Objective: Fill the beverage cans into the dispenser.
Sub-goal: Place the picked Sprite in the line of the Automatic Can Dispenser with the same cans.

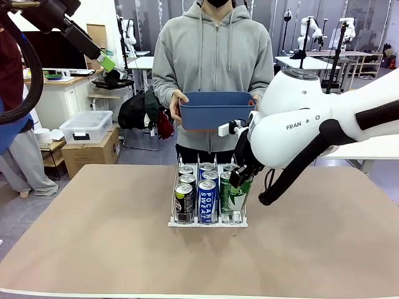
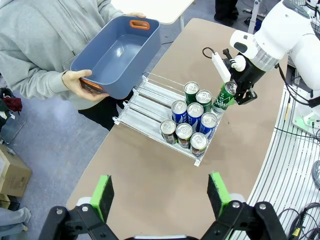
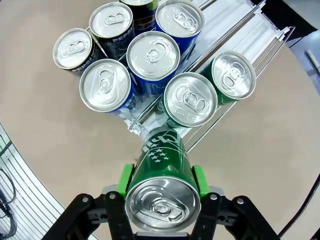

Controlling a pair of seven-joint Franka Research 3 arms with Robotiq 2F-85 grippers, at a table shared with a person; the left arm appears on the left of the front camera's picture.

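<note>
Gripping a green can (image 3: pixel 162 187) between green pads, right gripper (image 3: pixel 161 184) at the near end of the dispenser (image 1: pixel 207 222); eight more cans (image 1: pixel 206 198) standing in its three lanes; left gripper (image 2: pixel 159 196) spread wide, holding nothing, high above; beyond, blue bin (image 1: pixel 217 109) in a person's hands (image 1: pixel 178 98)

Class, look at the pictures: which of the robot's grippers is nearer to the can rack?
The right. The right gripper holds a green can at the can rack. The left gripper is raised, far off.
</note>
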